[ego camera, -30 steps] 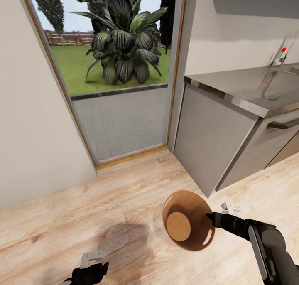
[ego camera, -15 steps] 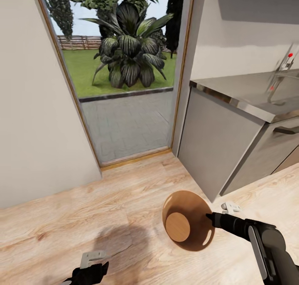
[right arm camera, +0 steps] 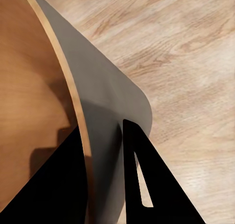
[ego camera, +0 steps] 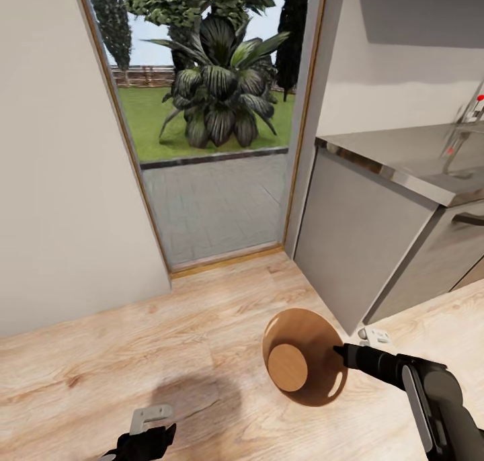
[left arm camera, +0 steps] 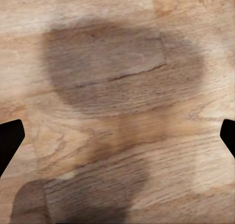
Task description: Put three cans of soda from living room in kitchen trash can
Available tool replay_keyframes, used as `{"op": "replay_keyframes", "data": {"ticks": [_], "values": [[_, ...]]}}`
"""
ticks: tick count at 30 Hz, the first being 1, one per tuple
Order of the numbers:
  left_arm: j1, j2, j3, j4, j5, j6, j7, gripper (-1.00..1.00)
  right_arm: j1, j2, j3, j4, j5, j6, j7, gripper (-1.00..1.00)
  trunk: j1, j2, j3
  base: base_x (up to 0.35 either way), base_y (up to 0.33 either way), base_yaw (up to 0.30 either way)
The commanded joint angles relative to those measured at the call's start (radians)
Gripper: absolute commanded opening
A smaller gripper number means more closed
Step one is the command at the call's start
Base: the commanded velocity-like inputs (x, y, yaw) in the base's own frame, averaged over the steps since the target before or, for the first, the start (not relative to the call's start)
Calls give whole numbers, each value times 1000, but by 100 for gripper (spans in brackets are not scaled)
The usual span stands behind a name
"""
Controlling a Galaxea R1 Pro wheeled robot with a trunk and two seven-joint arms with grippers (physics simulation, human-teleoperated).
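Right tool [ego camera: 344, 353] pinches the bin [ego camera: 300, 365] by its rim, one finger inside and one outside the wall; left tool [left arm camera: 117, 136] gapes wide over bare floor [ego camera: 134, 353], holding nothing. Bin looks light, stiff and matte, so not notably slippery; the thin rim and the handle slots offer a hold. Bin appears empty. Beyond, counter [ego camera: 403, 162] and faucet are cropped.

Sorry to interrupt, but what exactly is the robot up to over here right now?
It is in the kitchen, by the glass door and grey cabinet. The right gripper pinches the rim of the trash can, one finger inside, one outside. The bin looks empty. The left gripper hangs open over bare wood floor.
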Motion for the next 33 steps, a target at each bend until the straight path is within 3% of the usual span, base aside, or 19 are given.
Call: {"op": "replay_keyframes", "data": {"ticks": [1,33], "values": [[0,0,0,0,0,0,0,100,0,0,1,-1,-31,9,4,-100,0,0,1,0,0,54],[0,0,0,0,-2,0,0,100,0,0,-1,-1,-38,38,5,-100,0,0,42,0,0,87]]}}
